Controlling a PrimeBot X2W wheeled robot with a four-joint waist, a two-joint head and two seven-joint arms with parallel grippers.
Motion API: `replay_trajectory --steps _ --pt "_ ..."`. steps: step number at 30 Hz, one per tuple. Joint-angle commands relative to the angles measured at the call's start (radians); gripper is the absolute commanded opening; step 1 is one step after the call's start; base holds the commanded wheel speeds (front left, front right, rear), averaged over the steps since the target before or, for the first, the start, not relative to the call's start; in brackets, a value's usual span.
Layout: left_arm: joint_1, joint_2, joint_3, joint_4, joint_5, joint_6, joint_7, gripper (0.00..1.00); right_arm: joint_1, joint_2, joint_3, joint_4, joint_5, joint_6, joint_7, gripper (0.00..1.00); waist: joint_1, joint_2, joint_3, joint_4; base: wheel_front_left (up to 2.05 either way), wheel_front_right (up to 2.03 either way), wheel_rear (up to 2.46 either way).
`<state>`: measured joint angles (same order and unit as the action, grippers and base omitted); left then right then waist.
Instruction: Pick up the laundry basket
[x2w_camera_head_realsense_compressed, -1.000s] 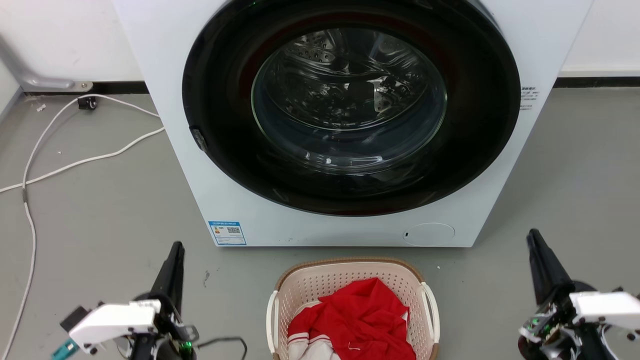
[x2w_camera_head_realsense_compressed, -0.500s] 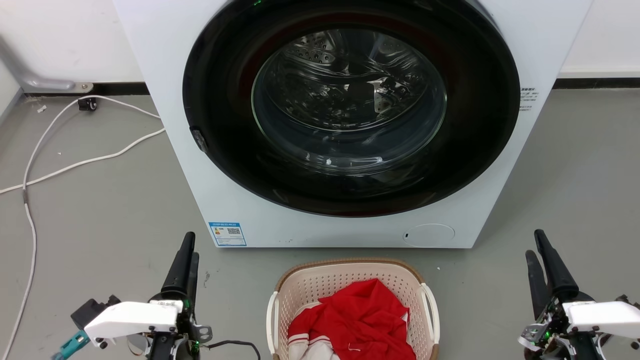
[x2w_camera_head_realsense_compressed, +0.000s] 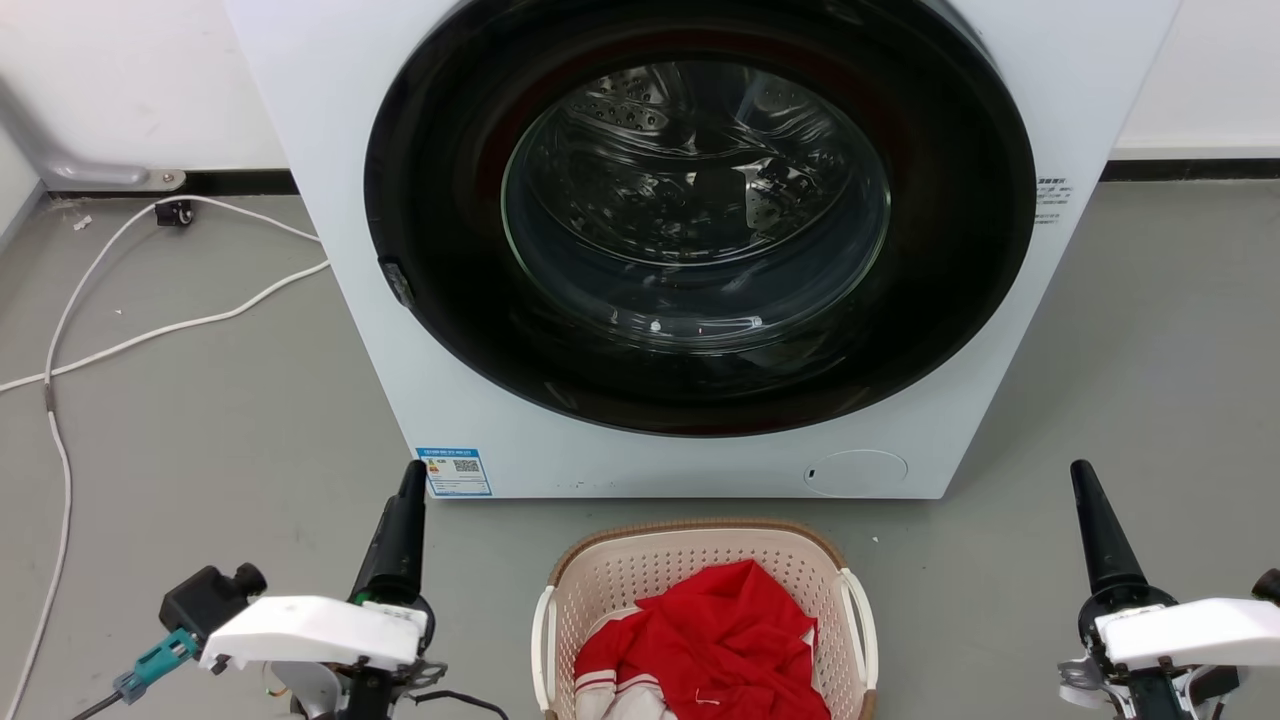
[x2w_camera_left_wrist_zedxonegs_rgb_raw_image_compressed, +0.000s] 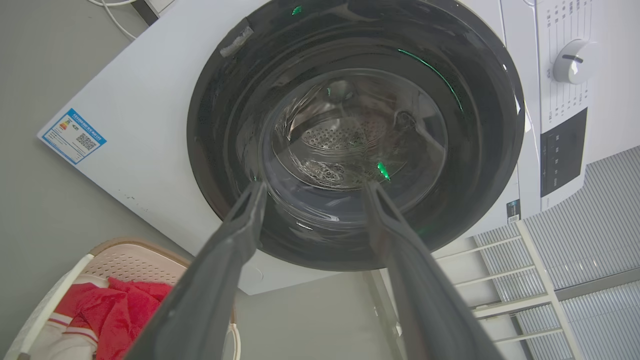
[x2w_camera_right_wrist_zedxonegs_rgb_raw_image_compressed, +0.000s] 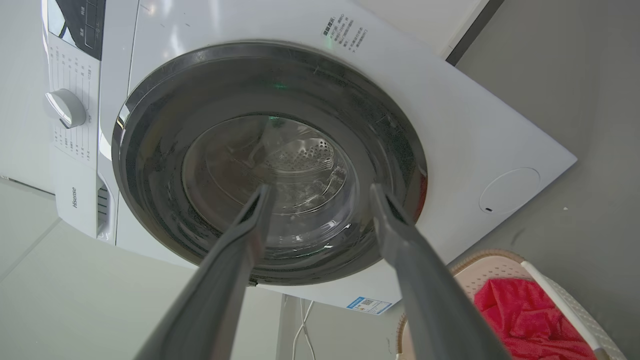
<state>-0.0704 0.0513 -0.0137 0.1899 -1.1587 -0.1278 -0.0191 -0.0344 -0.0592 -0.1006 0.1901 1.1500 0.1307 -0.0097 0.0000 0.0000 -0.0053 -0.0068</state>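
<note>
Jaws apart on both arms, and nothing is held. Our left gripper (x2w_camera_head_realsense_compressed: 408, 485) and right gripper (x2w_camera_head_realsense_compressed: 1082, 480) point up at the washing machine (x2w_camera_head_realsense_compressed: 330, 250). Out between them, on the floor (x2w_camera_head_realsense_compressed: 200, 420), sits the laundry basket (x2w_camera_head_realsense_compressed: 640, 570) with red cloth (x2w_camera_head_realsense_compressed: 720, 630) inside and one of its white handles (x2w_camera_head_realsense_compressed: 862, 625) facing each arm. The left is nearer, we reckon; both need to swing inward and down.
</note>
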Motion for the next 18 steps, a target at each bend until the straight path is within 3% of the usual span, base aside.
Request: replay_trajectory --steps 1,18 --pt "-0.013 0.003 -0.01 -0.019 0.062 -0.002 -0.012 1.0 0.001 -0.002 -0.002 -0.029 -0.067 0.0 -0.007 1.0 0.0 0.0 0.0 -0.001 0.0 0.0 0.0" --pt "-0.019 0.011 -0.051 -0.023 0.368 0.003 -0.068 1.0 0.025 0.006 0.002 -0.102 -0.406 0.0 -0.011 1.0 0.0 0.0 0.001 -0.006 0.0 0.0 0.0"
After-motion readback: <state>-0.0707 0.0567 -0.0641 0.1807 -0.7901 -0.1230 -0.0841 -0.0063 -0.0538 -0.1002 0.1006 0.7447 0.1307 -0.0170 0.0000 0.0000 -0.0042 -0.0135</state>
